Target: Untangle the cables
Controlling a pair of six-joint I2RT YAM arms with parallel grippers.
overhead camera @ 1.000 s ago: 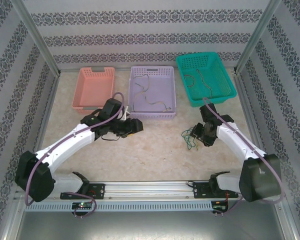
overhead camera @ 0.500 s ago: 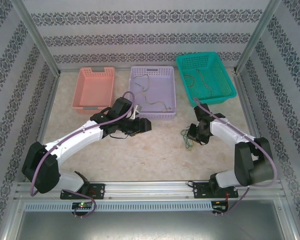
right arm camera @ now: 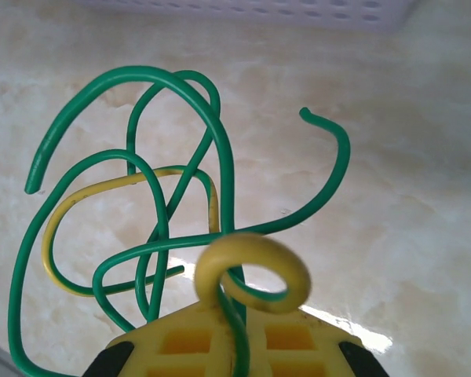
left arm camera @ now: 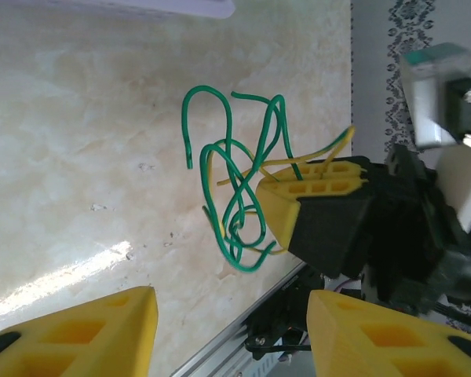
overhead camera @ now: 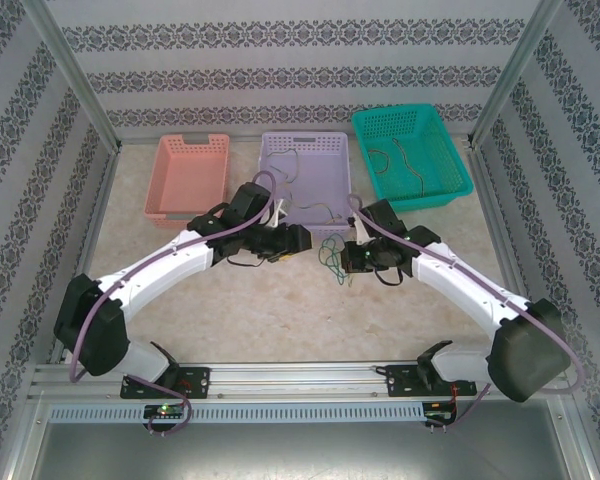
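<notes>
Above the middle of the bench (overhead camera: pixel 280 310), the right gripper (overhead camera: pixel 344 258) is clamped on a knot of green and yellow cables (left arm camera: pixel 235 196), seemingly held off the surface. The left gripper (left arm camera: pixel 228 338) faces the knot, fingers apart and empty. The separating step is in hand: next, pinch one green strand and draw it free, perhaps toward the purple basket (overhead camera: pixel 305 140) beyond

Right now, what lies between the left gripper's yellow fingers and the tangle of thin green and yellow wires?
Nothing solid. In the left wrist view, bare beige marbled tabletop separates the open left gripper from the tangle of wires, which the right gripper pinches.
</notes>
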